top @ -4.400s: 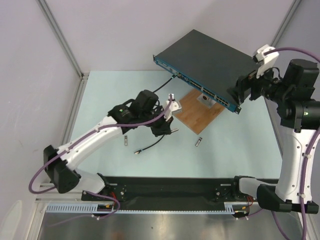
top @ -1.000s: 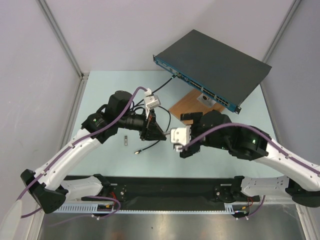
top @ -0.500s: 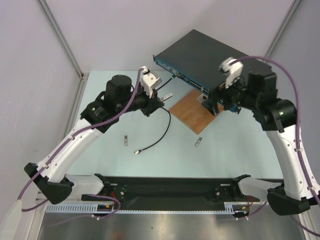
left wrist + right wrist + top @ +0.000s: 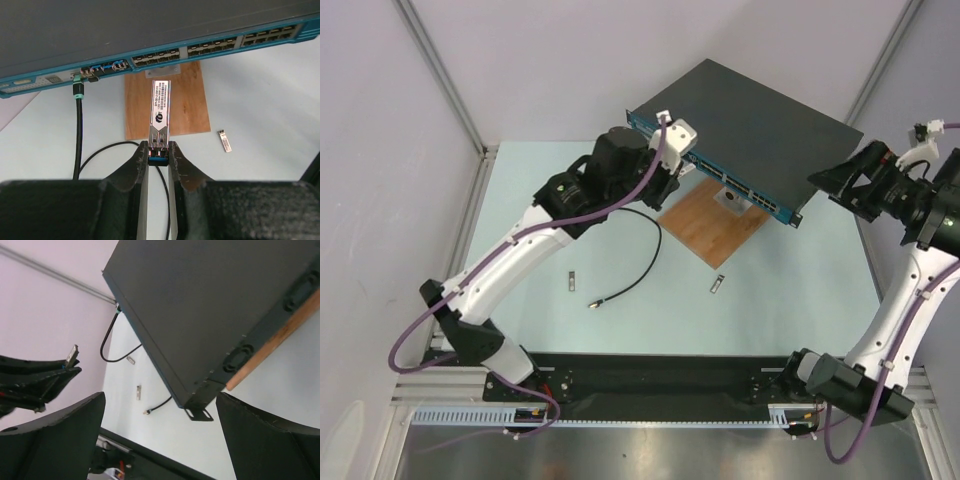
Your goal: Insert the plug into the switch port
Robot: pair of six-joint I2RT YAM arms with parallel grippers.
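Note:
The switch point(image 4: 750, 125) lies at the back, its matt black top up and its blue port face point(image 4: 200, 47) turned towards me. My left gripper point(image 4: 158, 150) is shut on the blue rear end of the plug point(image 4: 160, 112), a silver module. The plug points at the port row and stops a short way below it, over the wooden board point(image 4: 167, 107). Seen from the top, my left gripper point(image 4: 670, 172) is just in front of the switch's left half. My right gripper point(image 4: 160, 440) stands wide open and empty, in the air off the switch's right end point(image 4: 830, 185).
A black cable point(image 4: 78, 130) with a green connector point(image 4: 77, 91) is plugged in at the left of the port face; its free end point(image 4: 595, 303) lies on the table. Two loose small modules point(image 4: 717, 284), point(image 4: 572, 281) lie on the pale surface. Walls stand close on both sides.
My left gripper has carried the plug up and right to the switch's front face. The right arm has swung away from the board to the switch's right end.

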